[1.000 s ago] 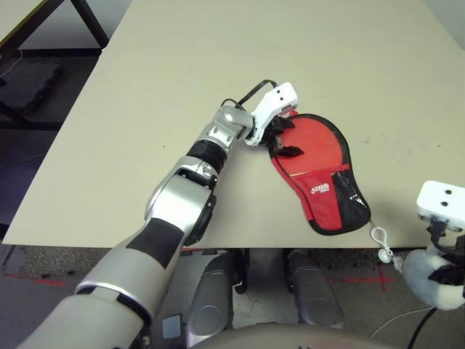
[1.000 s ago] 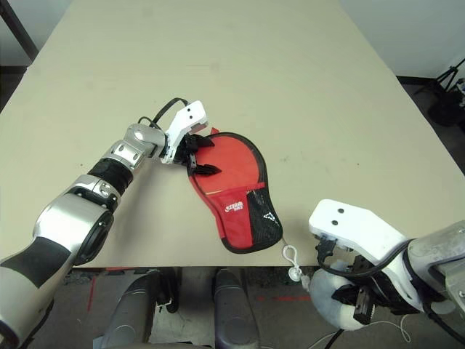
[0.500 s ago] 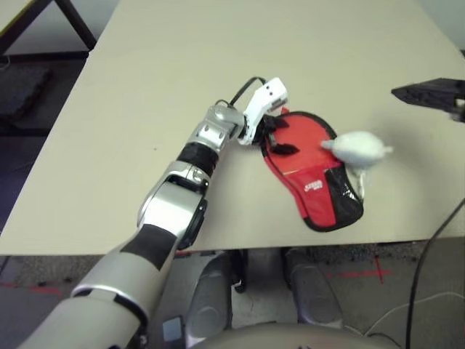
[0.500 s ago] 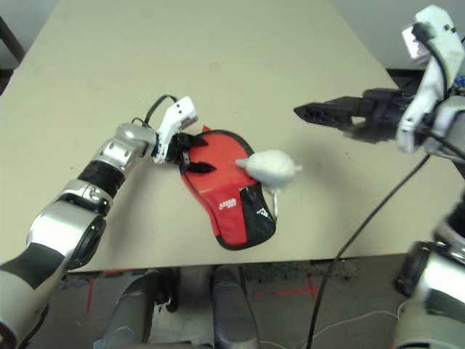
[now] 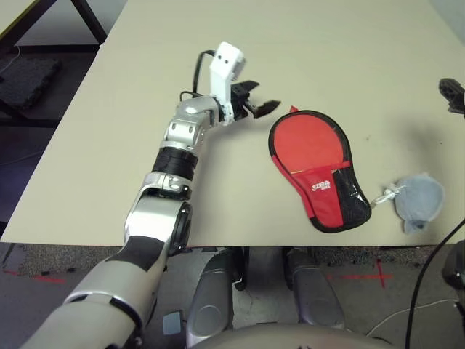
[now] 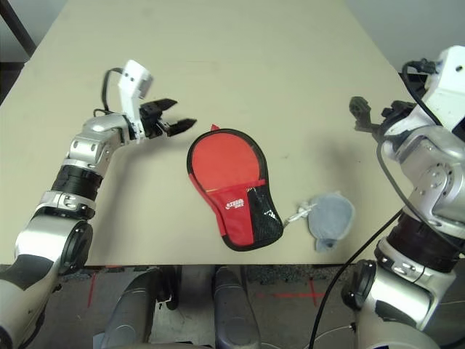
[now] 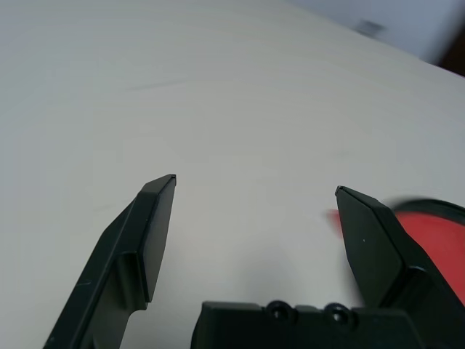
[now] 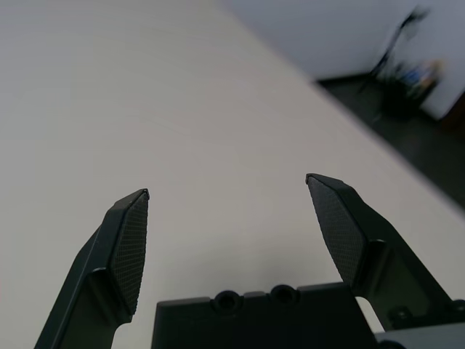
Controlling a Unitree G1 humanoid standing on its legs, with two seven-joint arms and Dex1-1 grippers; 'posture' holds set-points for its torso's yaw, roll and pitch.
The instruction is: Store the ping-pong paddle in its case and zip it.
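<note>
Case lies zipped mid-frame; both our claws, left claw and right claw, gape wide and empty; we'd judge it finished, so pull clear gently.

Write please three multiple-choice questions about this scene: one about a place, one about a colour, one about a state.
1. Where does the fluffy ball lie?
A. beside the narrow end of the case
B. on top of the case
C. between the left gripper's fingers

2. What colour is the case's round part?
A. blue
B. red
C. green

3. How is the left gripper?
A. shut on the ball
B. shut on the case
C. open and empty

Answers: 1 A, the ball rests on the table by the case's black end. 2 B, the face is red. 3 C, its fingers stand apart over bare table.
</note>
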